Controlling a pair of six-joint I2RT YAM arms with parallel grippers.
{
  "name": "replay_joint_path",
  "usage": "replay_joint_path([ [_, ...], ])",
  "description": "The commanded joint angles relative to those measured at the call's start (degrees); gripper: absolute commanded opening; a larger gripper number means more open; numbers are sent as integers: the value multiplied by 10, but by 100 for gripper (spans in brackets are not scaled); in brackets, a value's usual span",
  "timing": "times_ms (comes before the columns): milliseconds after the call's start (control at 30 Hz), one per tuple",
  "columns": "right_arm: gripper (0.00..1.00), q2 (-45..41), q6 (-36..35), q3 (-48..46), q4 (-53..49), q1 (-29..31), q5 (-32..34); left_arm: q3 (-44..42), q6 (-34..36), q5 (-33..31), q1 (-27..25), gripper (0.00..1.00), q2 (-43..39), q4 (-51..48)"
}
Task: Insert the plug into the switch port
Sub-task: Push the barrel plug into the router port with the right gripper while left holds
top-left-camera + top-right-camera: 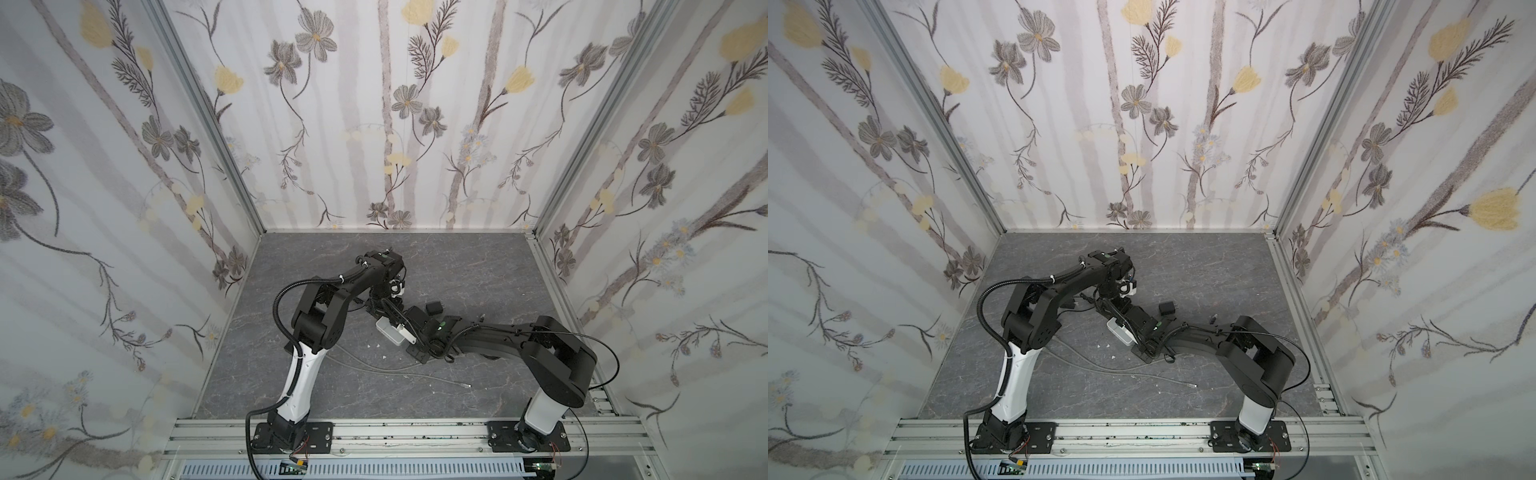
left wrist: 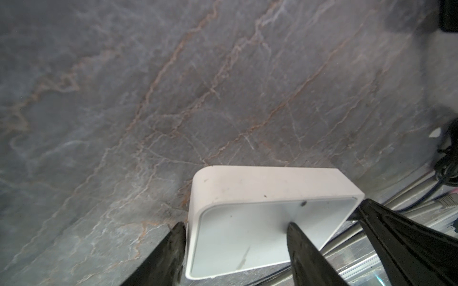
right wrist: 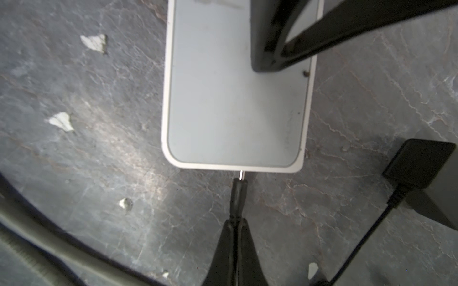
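— Near the middle of the table (image 1: pixel 478 270), why does the left hand (image 2: pixel 235 226) sit on that white box (image 3: pixel 235 99)?
— To pin it, I reckon. Its fingers (image 2: pixel 173 252) stand half apart, one pressing on the pale top, one just beside the far short edge, so the box can't skid when pushed
— And the right hand (image 3: pixel 235 222)?
— Pinched tight on the black plug (image 3: pixel 238 195), just behind its body, aiming it square at the short side. The metal tip (image 3: pixel 241 174) touches that face, barely in, if at all
— Where's the switch port?
— Somewhere on that thin side, under the rim; I can't see the hole itself
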Motion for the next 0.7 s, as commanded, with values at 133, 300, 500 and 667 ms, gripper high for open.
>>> replay_joint_path([
  [133, 2, 10, -5, 1, 93, 1, -4, 0, -2, -3, -4, 66, 9, -14],
  [300, 2, 21, -5, -2, 112, 1, 2, 0, -1, 16, -4, 65, 11, -15],
  [500, 2, 20, -4, -6, 125, 1, 6, -5, -3, 54, 0, 63, 15, -12],
  [667, 2, 2, -9, -19, 147, 1, 15, -5, 0, 73, 4, 58, 20, -15],
])
